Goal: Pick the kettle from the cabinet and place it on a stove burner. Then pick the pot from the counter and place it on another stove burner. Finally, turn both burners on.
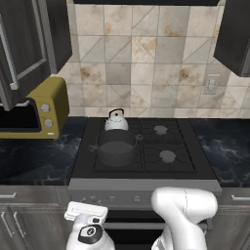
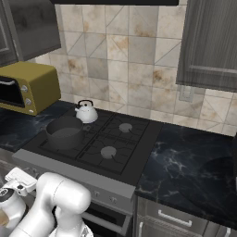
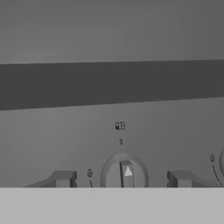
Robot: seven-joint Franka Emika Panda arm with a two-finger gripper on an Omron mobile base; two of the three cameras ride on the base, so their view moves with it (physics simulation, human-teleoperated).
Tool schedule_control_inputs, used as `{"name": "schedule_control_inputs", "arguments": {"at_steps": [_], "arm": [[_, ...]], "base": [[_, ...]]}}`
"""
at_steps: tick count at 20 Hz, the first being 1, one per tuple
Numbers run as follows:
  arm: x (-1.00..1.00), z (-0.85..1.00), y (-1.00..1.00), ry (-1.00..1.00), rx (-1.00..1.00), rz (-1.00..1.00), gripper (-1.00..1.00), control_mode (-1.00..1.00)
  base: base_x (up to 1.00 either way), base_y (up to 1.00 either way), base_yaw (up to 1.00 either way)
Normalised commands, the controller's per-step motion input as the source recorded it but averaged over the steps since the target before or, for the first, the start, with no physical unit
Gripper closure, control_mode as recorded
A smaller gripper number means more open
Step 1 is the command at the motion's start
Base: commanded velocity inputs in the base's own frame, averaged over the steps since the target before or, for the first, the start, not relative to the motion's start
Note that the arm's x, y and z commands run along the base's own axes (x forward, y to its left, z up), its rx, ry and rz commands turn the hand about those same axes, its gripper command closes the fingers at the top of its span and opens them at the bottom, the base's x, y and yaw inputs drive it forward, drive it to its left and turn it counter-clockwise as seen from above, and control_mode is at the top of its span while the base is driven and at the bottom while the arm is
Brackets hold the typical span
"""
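While small silver-white kettle (image 1: 116,122) sits on rear left burner, wide dark grey pot (image 1: 116,147) on front left burner, gripper (image 3: 122,179) fingertips spread, released, straddling round grey stove knob (image 3: 124,173).

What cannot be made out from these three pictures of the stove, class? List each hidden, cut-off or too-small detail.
- Knob, hand view: its lower part is cut off at the bottom.
- Gripper, hand view: fingertips partly cut off.
- Pot, left base view: its inside is too dark to judge.
- Kettle, left base view: the burner beneath is hidden.
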Motion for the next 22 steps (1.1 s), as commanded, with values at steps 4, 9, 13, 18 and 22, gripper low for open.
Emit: {"name": "schedule_control_inputs", "arguments": {"at_steps": [4,9,13,18,22], "arm": [[0.00,0.00,-0.01,0.00,0.00,0.00,-1.00,-1.00],[0.00,0.04,-0.09,-0.05,0.00,0.00,-1.00,-1.00],[0.00,0.21,-0.03,-0.06,0.00,0.00,-1.00,-1.00],[0.00,0.15,0.00,-0.02,0.00,0.00,-1.00,-1.00],[0.02,-0.05,0.00,0.00,0.00,0.00,-1.00,-1.00]], "base": [[0.00,0.00,0.00],[0.00,0.00,0.00],[0.00,0.00,0.00],[0.00,0.00,0.00],[0.00,0.00,0.00]]}}
